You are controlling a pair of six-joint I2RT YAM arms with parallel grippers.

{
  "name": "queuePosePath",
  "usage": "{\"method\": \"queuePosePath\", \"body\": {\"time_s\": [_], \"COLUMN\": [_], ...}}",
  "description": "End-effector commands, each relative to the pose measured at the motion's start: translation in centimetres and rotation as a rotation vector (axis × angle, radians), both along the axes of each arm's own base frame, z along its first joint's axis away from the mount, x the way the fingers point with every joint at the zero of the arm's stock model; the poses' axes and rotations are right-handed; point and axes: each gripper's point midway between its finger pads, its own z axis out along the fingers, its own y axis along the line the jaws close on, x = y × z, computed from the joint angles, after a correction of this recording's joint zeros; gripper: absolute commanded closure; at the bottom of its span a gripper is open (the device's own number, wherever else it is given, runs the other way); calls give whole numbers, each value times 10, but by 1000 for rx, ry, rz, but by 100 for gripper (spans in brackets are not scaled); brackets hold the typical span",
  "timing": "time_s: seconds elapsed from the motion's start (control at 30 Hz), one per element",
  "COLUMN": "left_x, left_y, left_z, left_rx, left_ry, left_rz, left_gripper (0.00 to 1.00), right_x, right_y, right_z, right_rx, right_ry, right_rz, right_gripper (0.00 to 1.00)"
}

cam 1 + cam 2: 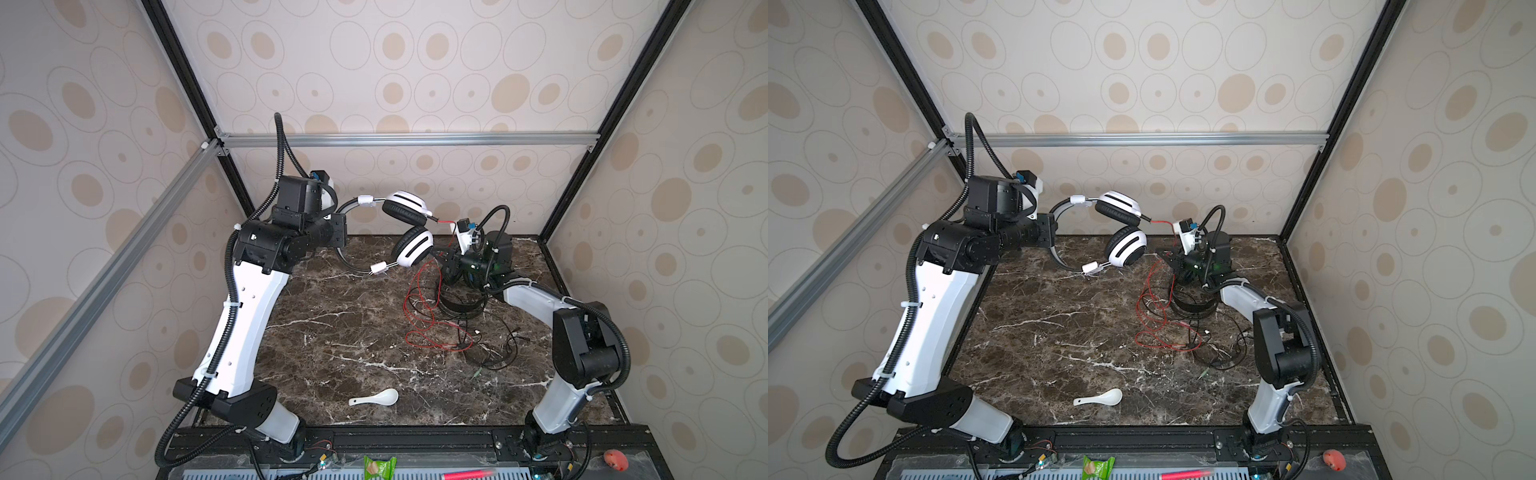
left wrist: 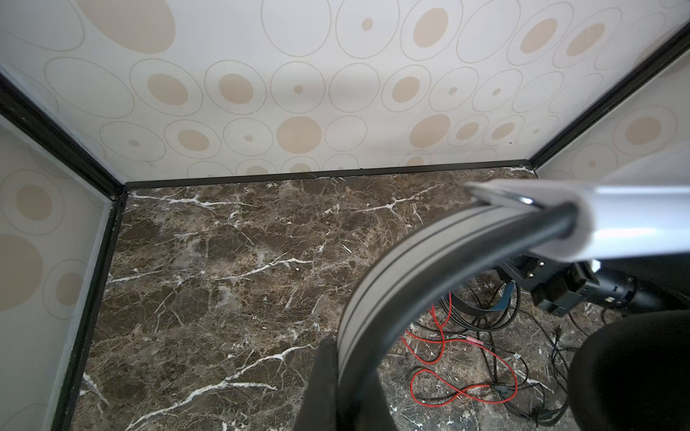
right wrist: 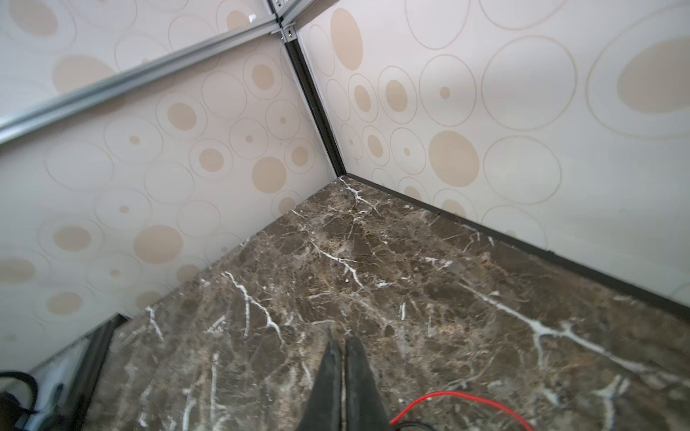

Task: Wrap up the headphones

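My left gripper (image 2: 347,373) is shut on the grey band (image 2: 392,268) of the white headphones (image 1: 405,205), which hang above the back of the marble table (image 1: 332,332); in both top views the jaws are hidden behind the wrist. The second ear cup (image 1: 1127,249) hangs lower. A thin red cord (image 1: 419,307) drops from the upper cup to loops on the table. My right gripper (image 3: 341,341) is shut just right of the lower cup (image 1: 413,247); the red cord (image 3: 459,397) runs beside its fingers, and no pinch shows. The black headphones (image 1: 459,307) lie under the right arm.
The tangled black cord (image 1: 494,353) spreads over the table's right side among the red loops. A white spoon (image 1: 376,398) lies near the front edge. A green packet (image 1: 379,467), a pink pen (image 1: 467,473) and a red-orange lump (image 1: 615,459) sit on the front ledge. Patterned walls enclose three sides.
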Motion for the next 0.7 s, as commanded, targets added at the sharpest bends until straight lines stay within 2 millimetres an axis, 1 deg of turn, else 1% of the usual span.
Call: {"method": "queuePosePath", "body": {"time_s": [0.0, 0.07, 0.2, 0.3, 0.33, 0.37, 0.47, 0.57, 0.67], "left_x": [-3, -2, 0, 0, 1, 2, 6, 8, 7], "left_y": [21, 31, 57, 70, 72, 75, 81, 83, 81], "left_z": [36, 30, 11, -3, -5, -9, -28, -51, -75], "left_rx": [-82, -56, 30, 66, 69, 73, 92, 102, 108], "left_ry": [-109, -100, -77, -81, -92, -100, -93, -83, -81], "left_rz": [107, 158, 286, 355, 370, 385, 433, 444, 424], "left_gripper": [100, 100, 100, 100, 100, 100, 100, 100, 100], "right_x": [-12, -16, -27, -40, -44, -51, -68, -85, -104], "right_y": [-8, -19, -42, -56, -60, -60, -60, -55, -40], "right_z": [12, 13, 14, 21, 24, 23, 37, 61, 82], "right_rx": [-51, -88, -208, -326, -373, -434, -598, -731, -835], "right_ry": [-24, -17, 12, 7, -1, -10, -60, -139, -233], "right_rz": [-53, -110, -227, -287, -302, -302, -314, -308, -267], "right_gripper": [100, 100, 100, 100, 100, 100, 100, 100, 100]}}
